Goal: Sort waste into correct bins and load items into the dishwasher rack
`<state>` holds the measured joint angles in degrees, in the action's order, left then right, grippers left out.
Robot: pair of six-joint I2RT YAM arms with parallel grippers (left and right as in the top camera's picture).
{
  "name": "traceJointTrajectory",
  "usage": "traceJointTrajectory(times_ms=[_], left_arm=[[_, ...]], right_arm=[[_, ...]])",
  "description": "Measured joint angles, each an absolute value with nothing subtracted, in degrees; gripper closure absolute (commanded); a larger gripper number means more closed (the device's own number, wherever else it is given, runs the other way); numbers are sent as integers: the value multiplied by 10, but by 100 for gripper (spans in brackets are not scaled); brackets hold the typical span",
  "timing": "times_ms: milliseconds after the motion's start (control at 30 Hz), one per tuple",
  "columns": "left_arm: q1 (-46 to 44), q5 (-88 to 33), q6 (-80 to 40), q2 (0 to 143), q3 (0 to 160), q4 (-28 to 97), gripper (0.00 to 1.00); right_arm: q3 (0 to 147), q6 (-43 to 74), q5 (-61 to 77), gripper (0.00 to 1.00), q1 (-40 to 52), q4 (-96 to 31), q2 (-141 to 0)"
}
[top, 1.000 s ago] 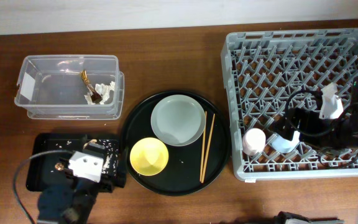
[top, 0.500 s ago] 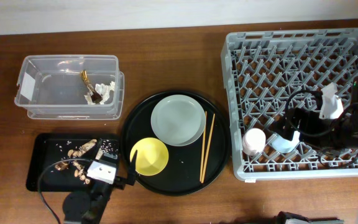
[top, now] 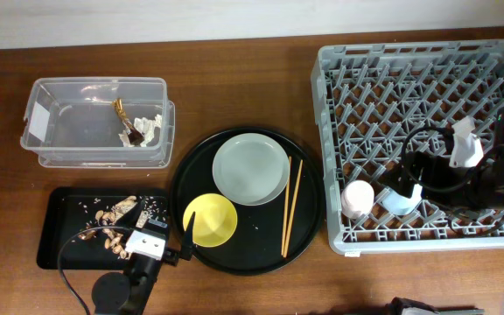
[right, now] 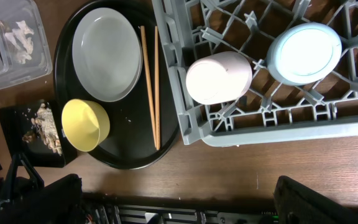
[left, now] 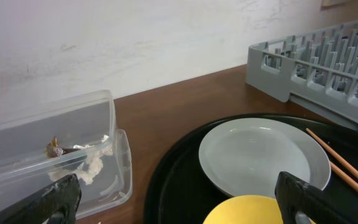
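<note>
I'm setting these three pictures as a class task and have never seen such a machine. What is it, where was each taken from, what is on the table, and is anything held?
This is a robot with two arms at a table, each ending in a two-finger gripper. The overhead picture looks straight down; the other two come from wrist cameras, so the dark shapes in their bottom corners are each gripper's own fingers. The left gripper and right gripper are both open and hold nothing. On the table: a clear tub with a tissue and a wrapper, a shallow black tray of food scraps, a round black tray carrying a grey plate, yellow bowl and chopsticks, and a grey rack with a pink cup and a blue cup in it.
</note>
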<state>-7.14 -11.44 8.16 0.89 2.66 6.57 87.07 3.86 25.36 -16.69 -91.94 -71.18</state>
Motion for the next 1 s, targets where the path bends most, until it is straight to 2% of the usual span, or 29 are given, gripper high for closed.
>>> traceJointTrajectory(times_ms=[400,467,533,667,833,867,900,1000], left_arm=[[-71,-114,82,9,27,66,1],[-71,-114,82,9,27,66,1],[-71,-115,82,9,27,66,1],[-71,-116,82,8,26,66,1],[-71,-116,82,8,25,65,1],[-71,-116,82,8,25,65,1],[-71,-116,82,8,25,65,1],[-71,-117,82,8,25,64,1]], right_arm=[[871,85,257,0,-167,-876,-712],[871,88,263,8,-166,-861,-712],[871,68,276,8,-148,-878,-712],[871,53,274,4,-11,-891,-705],[828,169,145,4,194,-825,-686],[804,195,125,6,221,-798,-689],[773,233,109,16,247,-764,-700],[700,274,104,20,292,-684,-740]])
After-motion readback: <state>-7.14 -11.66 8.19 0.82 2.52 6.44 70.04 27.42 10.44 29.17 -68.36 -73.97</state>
